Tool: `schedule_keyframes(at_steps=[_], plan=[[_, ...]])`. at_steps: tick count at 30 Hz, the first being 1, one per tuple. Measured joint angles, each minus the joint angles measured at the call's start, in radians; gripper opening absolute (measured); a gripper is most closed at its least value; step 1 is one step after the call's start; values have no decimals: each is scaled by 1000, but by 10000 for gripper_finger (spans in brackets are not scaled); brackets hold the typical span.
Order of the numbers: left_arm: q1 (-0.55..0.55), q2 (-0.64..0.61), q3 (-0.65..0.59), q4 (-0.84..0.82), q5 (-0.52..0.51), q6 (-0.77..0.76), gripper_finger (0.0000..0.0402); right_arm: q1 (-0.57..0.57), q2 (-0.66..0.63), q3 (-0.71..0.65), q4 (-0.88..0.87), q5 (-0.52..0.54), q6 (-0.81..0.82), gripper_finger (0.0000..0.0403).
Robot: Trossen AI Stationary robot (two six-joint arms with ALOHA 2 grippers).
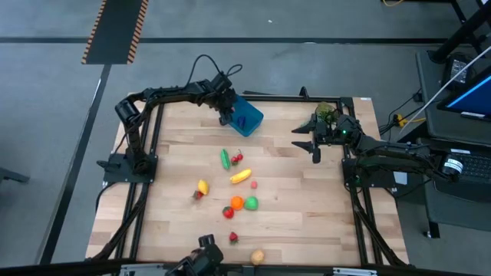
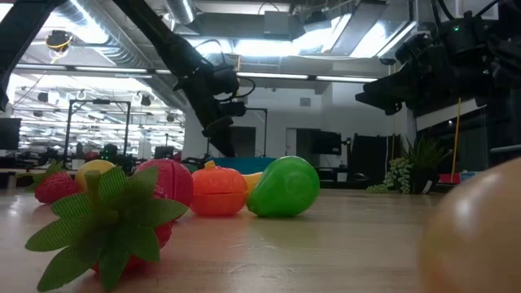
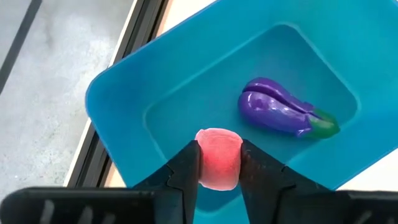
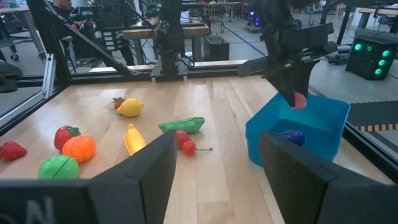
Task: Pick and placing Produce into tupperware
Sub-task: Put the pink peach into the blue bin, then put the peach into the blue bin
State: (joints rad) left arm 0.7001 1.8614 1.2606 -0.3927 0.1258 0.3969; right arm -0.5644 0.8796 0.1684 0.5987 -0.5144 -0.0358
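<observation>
- L gripper (image 3: 219, 163) over the blue tub (image 3: 124, 106), fingers (image 3: 186, 168) clamped on a pink toy fruit (image 3: 219, 155); grip looks just about to let go, fruit not dropped yet.
- Inside the tub: purple eggplant (image 3: 280, 107), lying flat, apart from the pink fruit.
- Tub sits at the table's far edge, near the frame rail (image 1: 291, 97); tilted, as seen from the high view.
- R gripper (image 4: 214, 162) hangs at the table's right side, jaws apart, holding nothing.
- Rest of produce mid-table, well apart from the tub: green pod (image 4: 181, 124), banana (image 4: 132, 139), lemon (image 4: 130, 107), orange (image 4: 79, 147), cherries (image 4: 185, 143), strawberry (image 4: 12, 150).
- Risks (judged): pink fruit hangs close to the tub's near wall, so a drop may clip the rim and bounce out; landing on the eggplant could make it roll; fingers lowering further could nudge the light tub off the edge.
- Writing: none readable on tub, toys or arms.
</observation>
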Motion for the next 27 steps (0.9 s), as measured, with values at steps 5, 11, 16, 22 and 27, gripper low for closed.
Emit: schedule_keyframes(at_steps=[5,11,16,22,27], plan=[[-7,0,0,4,-71,-1,119,0,0,0,-2,0,0,229],[-12,0,0,4,-113,4,149,0,0,0,-6,0,-1,229],[-16,0,0,4,-115,6,167,0,0,0,-6,0,-3,229],[-22,-18,-1,6,-95,-16,165,0,0,0,-6,0,-3,229],[-22,-104,-1,9,43,-29,150,0,0,0,-6,0,-3,229]])
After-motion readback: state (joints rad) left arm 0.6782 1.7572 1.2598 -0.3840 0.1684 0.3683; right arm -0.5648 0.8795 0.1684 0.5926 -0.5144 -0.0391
